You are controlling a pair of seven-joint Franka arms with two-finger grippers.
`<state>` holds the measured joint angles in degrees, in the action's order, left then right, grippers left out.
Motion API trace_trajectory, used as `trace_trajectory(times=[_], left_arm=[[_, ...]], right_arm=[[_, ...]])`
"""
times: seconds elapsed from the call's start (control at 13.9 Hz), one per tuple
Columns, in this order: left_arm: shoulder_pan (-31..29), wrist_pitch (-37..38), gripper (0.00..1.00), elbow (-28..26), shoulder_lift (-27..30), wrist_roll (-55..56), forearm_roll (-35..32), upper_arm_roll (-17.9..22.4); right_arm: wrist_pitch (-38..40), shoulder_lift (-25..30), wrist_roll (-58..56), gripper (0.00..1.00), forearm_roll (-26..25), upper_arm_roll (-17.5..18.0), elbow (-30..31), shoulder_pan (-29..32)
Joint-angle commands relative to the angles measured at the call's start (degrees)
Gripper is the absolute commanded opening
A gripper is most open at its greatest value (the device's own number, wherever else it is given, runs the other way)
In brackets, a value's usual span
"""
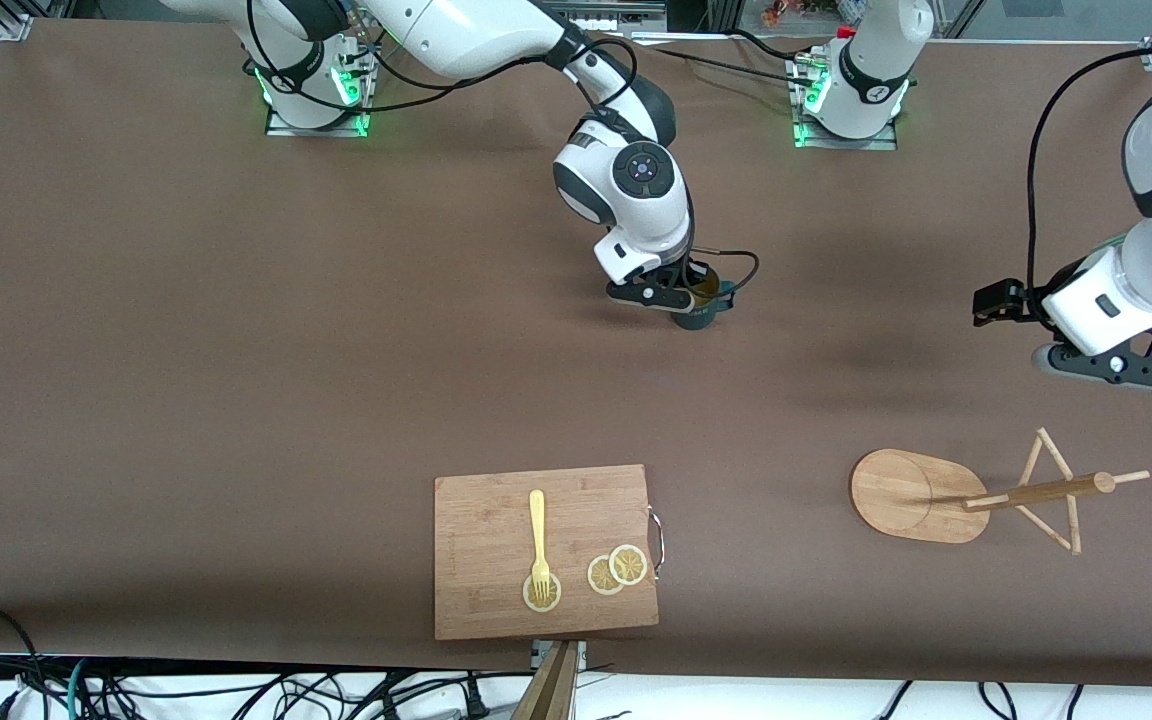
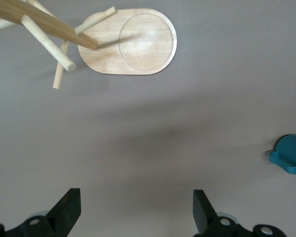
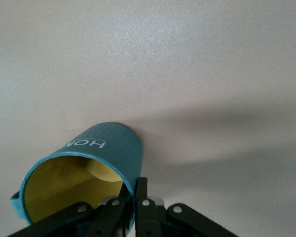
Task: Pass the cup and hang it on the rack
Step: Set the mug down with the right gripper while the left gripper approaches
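Cup: teal ribbed mug (image 1: 702, 303) with a yellow inside, mid-worktop, between the two arm bases' ends; white lettering on its wall shows in the right wrist view.
Right tool: (image 1: 688, 292) at the mug, fingers clamped on its rim wall, one inside and one outside.
Left tool: (image 1: 1108, 362) hangs over bare worktop near the rack, fingers (image 2: 66, 210) spread apart, gripping nothing.
Rack: bamboo mug stand (image 1: 921, 495) with oval base, post and pegs, at the left arm's end, nearer the front camera than the mug.
Cutting board: (image 1: 496, 530) at the near edge, bearing a yellow fork (image 1: 538, 540) and three lemon slices (image 1: 616, 570).
Worktop: brown (image 1: 186, 400).
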<state>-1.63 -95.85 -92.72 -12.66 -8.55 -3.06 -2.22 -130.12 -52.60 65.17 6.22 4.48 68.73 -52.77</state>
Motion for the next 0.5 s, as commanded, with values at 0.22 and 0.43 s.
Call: trace_trajectory(times=[0.22,0.43], left_arm=[[-4.24,1.81,1.0,2.72,-5.1,-0.76,1.48,0.29],[-4.61,4.26,1.0,2.63,-5.89,-1.9,1.48,0.2]], right_arm=[[1.89,-0.13,0.57,1.0,1.24,0.17,-2.19,0.21],[4.96,2.67,-0.04,1.0,1.25,-0.18,-2.19,1.61]])
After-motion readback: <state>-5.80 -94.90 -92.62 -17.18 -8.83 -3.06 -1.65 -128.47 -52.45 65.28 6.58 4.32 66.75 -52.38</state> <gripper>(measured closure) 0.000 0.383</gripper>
